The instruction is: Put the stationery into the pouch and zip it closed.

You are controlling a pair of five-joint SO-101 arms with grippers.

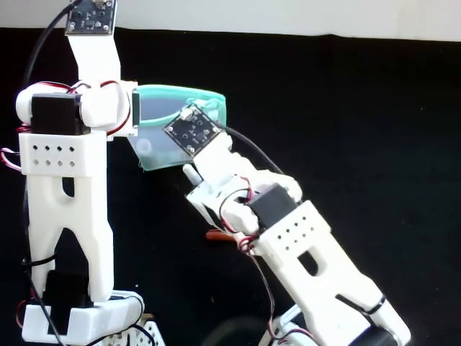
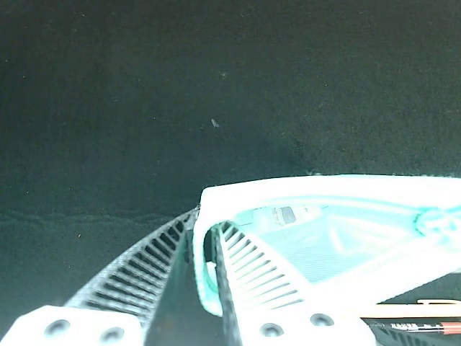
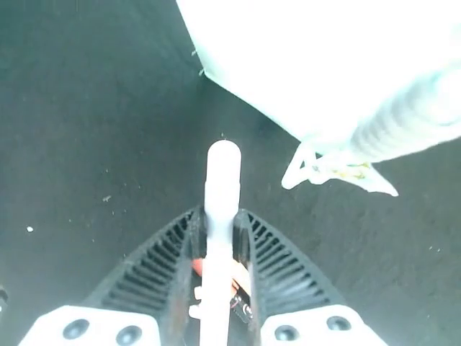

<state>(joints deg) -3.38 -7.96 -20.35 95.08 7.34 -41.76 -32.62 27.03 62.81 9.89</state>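
A mint-green translucent pouch (image 1: 155, 148) is held up over the back left of the black table. My left gripper (image 1: 134, 115) is shut on the pouch's rim (image 2: 209, 277) at its left end, and the left wrist view looks into the open pouch (image 2: 346, 241). My right gripper (image 3: 221, 216) is shut on a white pen (image 3: 222, 173) whose rounded tip points toward the pouch (image 3: 338, 65) but stays a little short of it. In the high view that gripper (image 1: 193, 177) sits just below the pouch's near edge. A white zipper pull (image 3: 313, 169) hangs from the pouch's corner.
An orange item (image 1: 216, 234) lies on the table under the right arm. An orange and black pen (image 2: 414, 322) shows beside the left gripper's base. Black cloth (image 1: 360, 115) covers the table, open to the right of the pouch.
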